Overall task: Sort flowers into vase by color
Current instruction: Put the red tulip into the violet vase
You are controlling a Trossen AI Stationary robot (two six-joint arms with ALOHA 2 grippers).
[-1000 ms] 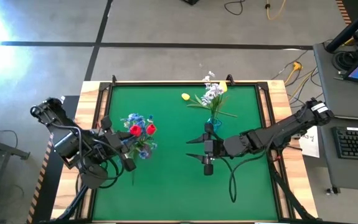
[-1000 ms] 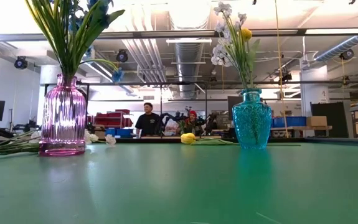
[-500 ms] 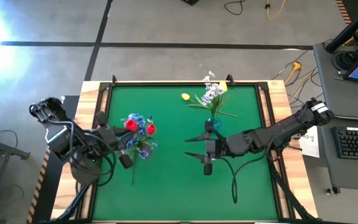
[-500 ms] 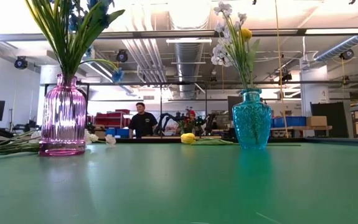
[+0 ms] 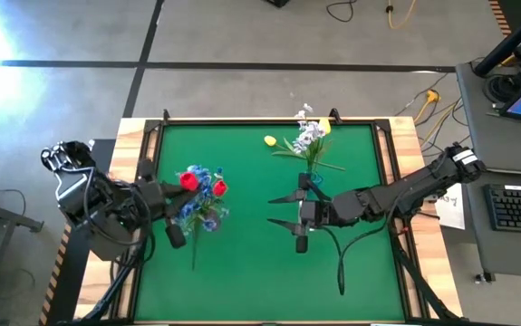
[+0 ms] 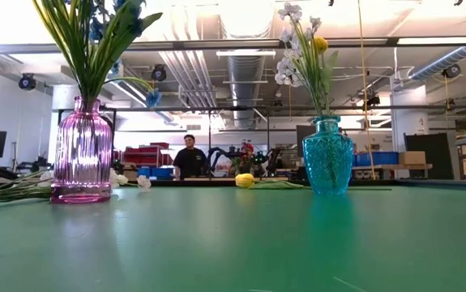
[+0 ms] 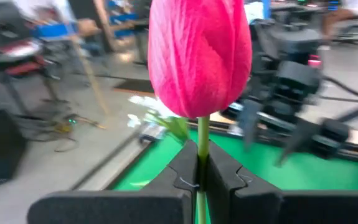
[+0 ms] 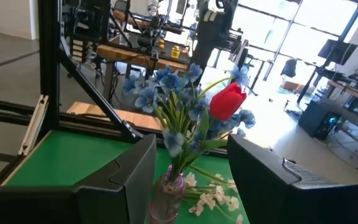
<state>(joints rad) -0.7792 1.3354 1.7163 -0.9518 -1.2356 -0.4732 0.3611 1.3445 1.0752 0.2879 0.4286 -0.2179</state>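
Note:
A pink glass vase (image 6: 82,154) stands left of centre with blue flowers (image 5: 202,201) and one red tulip (image 5: 218,188) in it. My left gripper (image 5: 180,193) hovers at that bouquet's left side, shut on a second red tulip (image 5: 188,181). A teal vase (image 6: 327,154) on the right carries white flowers (image 5: 309,136) and a yellow bud (image 5: 324,128). My right gripper (image 5: 273,212) hangs open between the two vases, facing the pink vase (image 8: 166,193). A yellow tulip (image 5: 270,140) lies on the mat near the far edge. My left gripper pinches the red tulip's green stem (image 7: 202,146) just below the bud (image 7: 198,56), between its two fingers (image 7: 185,171). The fingers lie across the stem, reaching from the table's left. The bud stands upright above them, beside the blue flowers.
Loose white flowers (image 6: 131,180) and green stems (image 6: 14,191) lie on the green mat behind and left of the pink vase. A raised frame (image 5: 242,120) borders the mat. Open mat stretches along the near side. A person (image 6: 188,156) stands in the room beyond.
My left arm has drawn back toward the table's left edge while staying shut on the tulip. The held bud has shifted slightly left and toward the far edge, away from the red tulip in the vase. My right gripper has risen and tilted slightly.

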